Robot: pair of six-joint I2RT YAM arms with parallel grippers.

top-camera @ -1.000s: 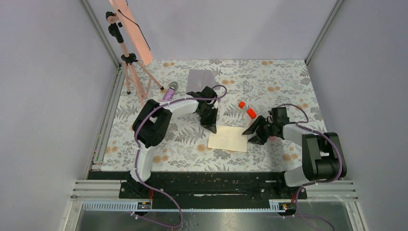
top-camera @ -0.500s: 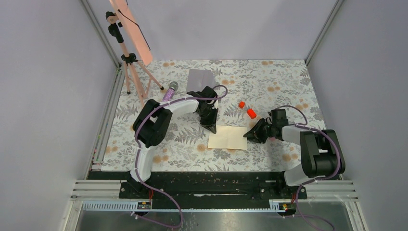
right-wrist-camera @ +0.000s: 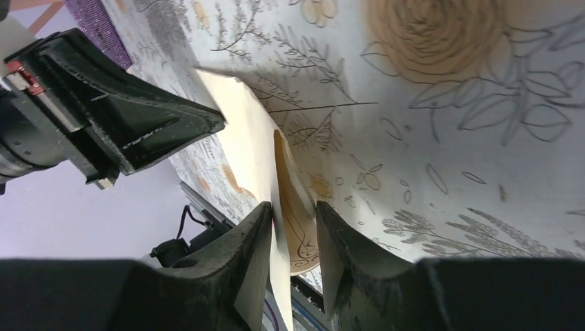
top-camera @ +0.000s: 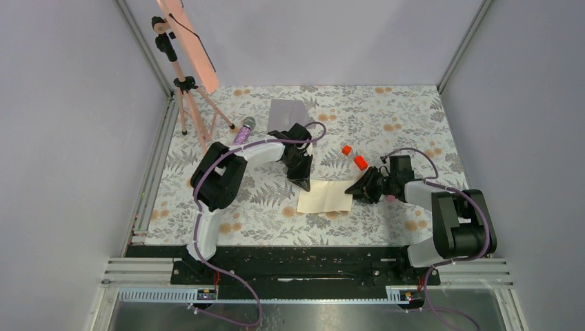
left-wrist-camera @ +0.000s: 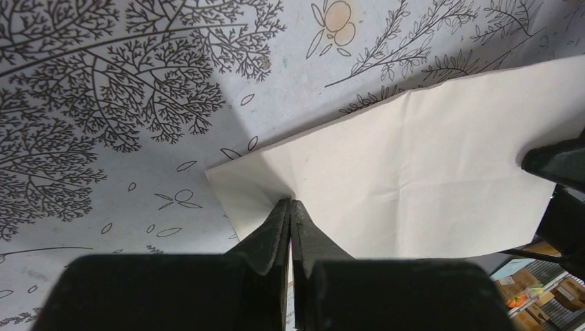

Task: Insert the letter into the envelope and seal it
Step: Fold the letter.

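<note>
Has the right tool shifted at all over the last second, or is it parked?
Yes. The right tool has crept left over the letter's edge and slightly farther from the bases, ending closer to the nearer red cap, which stayed put.

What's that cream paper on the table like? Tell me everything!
The letter is a plain cream sheet of paper, faintly creased, lying on the flowery table. The shut left gripper presses one far corner down. Its opposite edge curls up between the parted fingers of the right gripper.
</note>
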